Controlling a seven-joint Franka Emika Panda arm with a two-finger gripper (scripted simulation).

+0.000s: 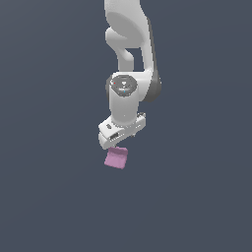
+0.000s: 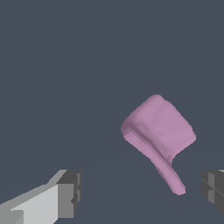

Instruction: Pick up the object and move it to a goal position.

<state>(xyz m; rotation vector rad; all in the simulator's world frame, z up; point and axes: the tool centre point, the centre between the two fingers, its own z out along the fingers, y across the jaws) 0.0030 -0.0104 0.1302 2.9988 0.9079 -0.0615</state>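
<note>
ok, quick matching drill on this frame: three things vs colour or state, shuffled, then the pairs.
Things:
1. object
2. fingers
3. arm

Colour or state:
A. white, reaching down from the exterior view's top
B. pink-purple, not gripped
C. dark grey pads, spread wide apart

Pairs: 1-B, 2-C, 3-A

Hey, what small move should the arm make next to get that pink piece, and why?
Probably lower the hand straight down. The wrist view shows its fingers spread wide, with the pink piece between them but beyond the tips, untouched; the exterior view shows it just under the hand.
</note>
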